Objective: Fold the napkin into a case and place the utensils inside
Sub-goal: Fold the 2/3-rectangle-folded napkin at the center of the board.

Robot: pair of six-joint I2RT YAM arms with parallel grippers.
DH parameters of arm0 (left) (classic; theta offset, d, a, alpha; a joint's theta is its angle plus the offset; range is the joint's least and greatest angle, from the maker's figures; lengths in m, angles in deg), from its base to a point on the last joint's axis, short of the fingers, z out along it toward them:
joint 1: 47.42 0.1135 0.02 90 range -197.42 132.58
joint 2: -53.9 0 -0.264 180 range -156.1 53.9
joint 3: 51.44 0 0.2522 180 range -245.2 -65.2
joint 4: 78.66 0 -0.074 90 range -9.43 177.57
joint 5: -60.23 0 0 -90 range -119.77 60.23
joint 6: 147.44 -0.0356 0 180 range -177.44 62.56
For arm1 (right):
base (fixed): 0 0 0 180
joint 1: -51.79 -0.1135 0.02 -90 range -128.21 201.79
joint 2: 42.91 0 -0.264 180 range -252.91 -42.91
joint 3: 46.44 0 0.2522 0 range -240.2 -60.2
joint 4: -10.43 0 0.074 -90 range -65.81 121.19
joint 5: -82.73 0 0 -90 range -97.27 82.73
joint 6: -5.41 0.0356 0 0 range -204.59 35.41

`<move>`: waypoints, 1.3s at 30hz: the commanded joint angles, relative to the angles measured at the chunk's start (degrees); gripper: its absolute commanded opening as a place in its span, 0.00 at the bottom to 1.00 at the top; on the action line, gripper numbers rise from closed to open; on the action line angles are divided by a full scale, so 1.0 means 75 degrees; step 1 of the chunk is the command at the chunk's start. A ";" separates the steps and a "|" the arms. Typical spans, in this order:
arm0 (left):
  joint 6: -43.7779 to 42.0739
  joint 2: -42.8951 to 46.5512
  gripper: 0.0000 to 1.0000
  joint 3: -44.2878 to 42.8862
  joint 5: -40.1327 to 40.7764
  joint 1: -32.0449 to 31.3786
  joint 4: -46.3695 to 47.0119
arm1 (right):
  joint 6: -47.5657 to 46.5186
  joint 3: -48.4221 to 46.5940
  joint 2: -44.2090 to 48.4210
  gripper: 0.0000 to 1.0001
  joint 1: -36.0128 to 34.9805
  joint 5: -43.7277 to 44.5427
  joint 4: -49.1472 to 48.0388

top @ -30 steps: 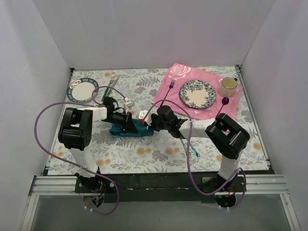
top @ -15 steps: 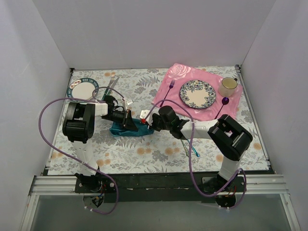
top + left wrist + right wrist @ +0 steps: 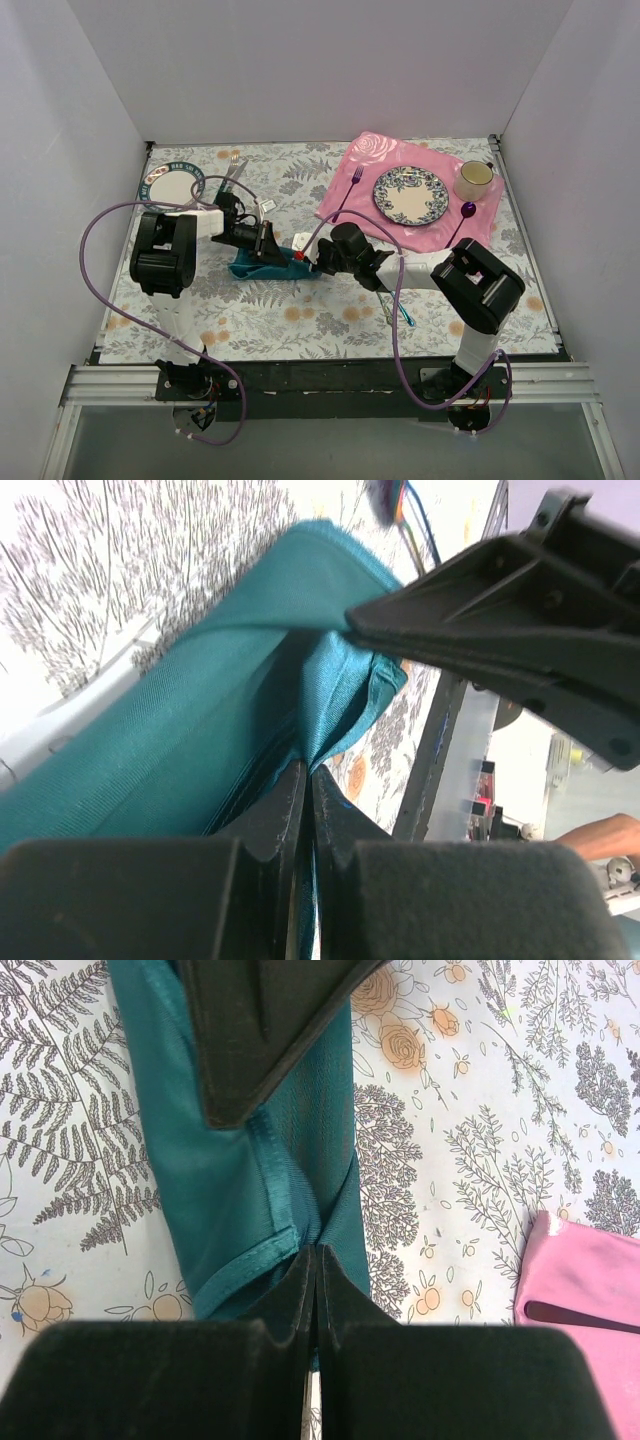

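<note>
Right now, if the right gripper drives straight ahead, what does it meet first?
The right gripper is pinching the napkin, so more cloth comes first. Just past that fold it likely meets the left gripper, though depth is unclear.

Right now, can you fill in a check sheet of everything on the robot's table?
Surface: flowery tablecloth, lying flat.
Job's things: teal napkin bunched between the arms; utensils lying beside the right arm, not in it.
Clutter: pink placemat with patterned plate, cup and purple fork; second plate far left.
Pincers: left pincer and right pincer both shut on the napkin.
Cables: purple cables loop off both arms.
Surroundings: white walls; a person's arm and some equipment past the table edge.
</note>
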 commanded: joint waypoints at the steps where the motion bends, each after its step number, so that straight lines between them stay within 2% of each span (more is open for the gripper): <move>1: 0.0448 -0.0051 0.00 -0.0476 -0.0161 0.0046 0.0149 | -0.0062 -0.0068 0.0043 0.01 -0.0086 0.0032 -0.0349; 14: 0.1315 -0.1071 0.00 -0.0863 0.1185 0.0023 0.0114 | 0.0043 -0.0127 0.0231 0.01 -0.0098 0.0208 -0.0279; 28: 0.1234 -0.1552 0.00 -0.1191 0.1982 -0.0071 -0.0319 | 0.0699 -0.0467 0.0348 0.01 -0.0039 0.0981 -0.0197; 39: 0.1339 -0.1880 0.00 -0.1578 0.2393 -0.0130 -0.0694 | 0.0805 -0.0362 0.0582 0.01 -0.0028 0.0760 -0.0197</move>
